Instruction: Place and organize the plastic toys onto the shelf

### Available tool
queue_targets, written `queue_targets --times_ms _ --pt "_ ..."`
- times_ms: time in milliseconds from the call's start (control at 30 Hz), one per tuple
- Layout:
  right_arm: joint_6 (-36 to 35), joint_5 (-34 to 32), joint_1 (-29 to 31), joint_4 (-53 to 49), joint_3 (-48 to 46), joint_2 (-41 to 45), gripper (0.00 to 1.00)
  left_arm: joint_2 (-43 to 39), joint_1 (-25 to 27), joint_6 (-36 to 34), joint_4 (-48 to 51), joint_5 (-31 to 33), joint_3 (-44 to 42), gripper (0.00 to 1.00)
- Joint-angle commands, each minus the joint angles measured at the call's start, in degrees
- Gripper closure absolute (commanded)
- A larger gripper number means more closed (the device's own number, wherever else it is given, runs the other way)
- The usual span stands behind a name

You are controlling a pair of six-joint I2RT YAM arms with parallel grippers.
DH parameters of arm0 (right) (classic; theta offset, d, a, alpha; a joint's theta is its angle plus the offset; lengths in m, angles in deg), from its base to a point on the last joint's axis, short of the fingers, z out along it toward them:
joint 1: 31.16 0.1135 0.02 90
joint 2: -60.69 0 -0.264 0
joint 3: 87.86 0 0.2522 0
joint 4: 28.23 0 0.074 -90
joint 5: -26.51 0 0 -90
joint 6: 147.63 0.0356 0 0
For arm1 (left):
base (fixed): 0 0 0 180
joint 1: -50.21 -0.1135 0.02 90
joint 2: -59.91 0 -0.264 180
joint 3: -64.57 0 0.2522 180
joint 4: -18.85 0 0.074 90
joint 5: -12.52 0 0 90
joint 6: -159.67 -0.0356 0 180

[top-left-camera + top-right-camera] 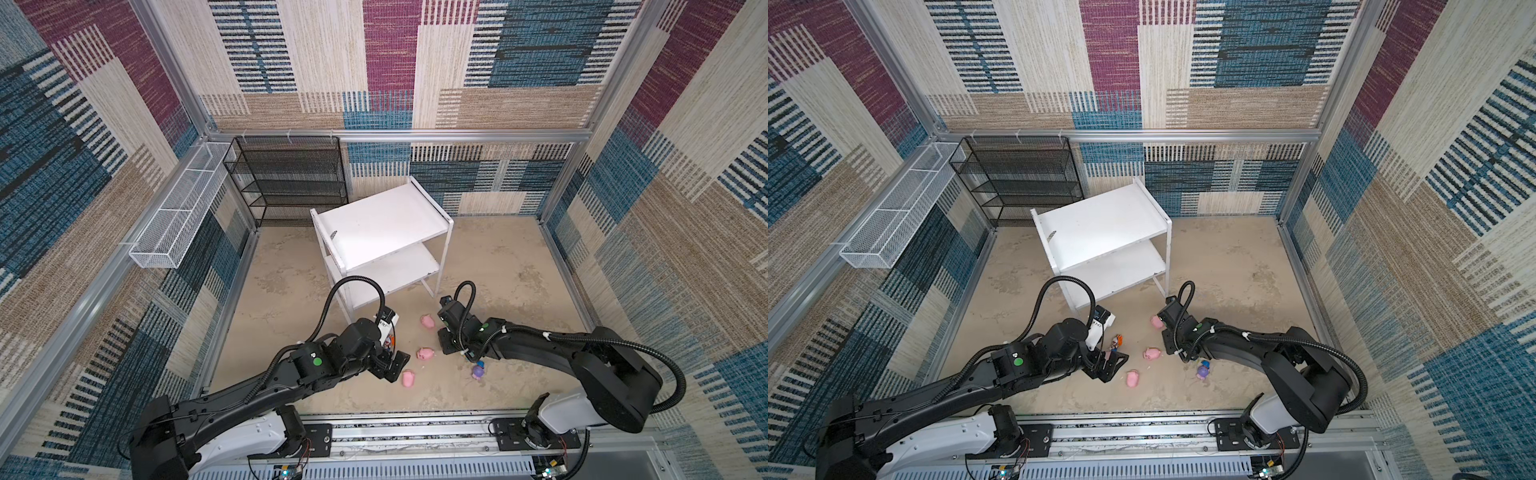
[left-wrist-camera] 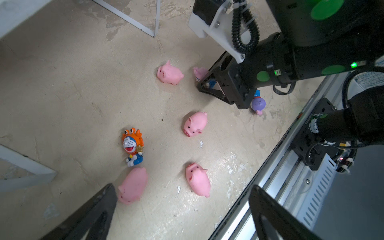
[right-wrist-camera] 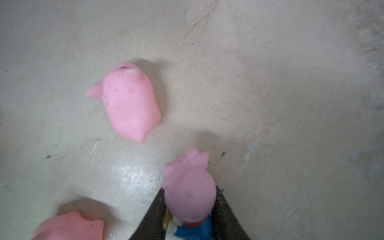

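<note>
The white two-tier shelf (image 1: pixel 382 224) (image 1: pixel 1100 226) stands at mid-floor. Pink pigs (image 1: pixel 427 321) (image 1: pixel 425 354) (image 1: pixel 409 378) lie on the floor in front of it. In the left wrist view there are several pigs (image 2: pixel 170 72) (image 2: pixel 195 123) (image 2: pixel 198 179) (image 2: pixel 133 186). An orange-hooded figurine (image 2: pixel 133 145) (image 1: pixel 1116 341) lies beside my open left gripper (image 2: pixel 182 189) (image 1: pixel 395 368), which hovers well above the floor with nothing between its jaws. My right gripper (image 3: pixel 189 190) (image 1: pixel 443 341) is shut on the pink-hooded figurine (image 3: pixel 190 197) (image 2: pixel 200 72), just above the floor. A purple-hooded figurine (image 1: pixel 478 371) (image 2: pixel 258 102) lies next to that arm.
A black wire-mesh rack (image 1: pixel 291 178) stands against the back wall, with a long white wire basket (image 1: pixel 178 208) along the left wall. The arms' base rail (image 1: pixel 415 432) runs along the front edge. Patterned walls enclose the floor on three sides.
</note>
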Motion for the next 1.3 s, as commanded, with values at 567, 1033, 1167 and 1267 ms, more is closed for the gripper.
queue_targets --times_ms 567,1033,1167,1267 --pt "-13.8 38.8 0.2 22.7 -10.1 26.4 0.74 -0.9 0.0 -0.1 5.0 -9.7 12.7 0.01" --pt "-15.6 50.9 1.0 29.7 -11.0 33.5 0.75 -0.6 0.0 2.0 0.4 -15.8 13.5 0.21" --pt "-16.6 50.5 2.1 29.0 -10.2 33.3 0.75 0.2 -0.1 2.0 0.2 -15.6 14.2 0.27" --pt "-17.1 50.2 2.5 28.7 -9.8 33.4 0.75 1.0 0.0 1.8 0.2 -15.6 14.7 0.30"
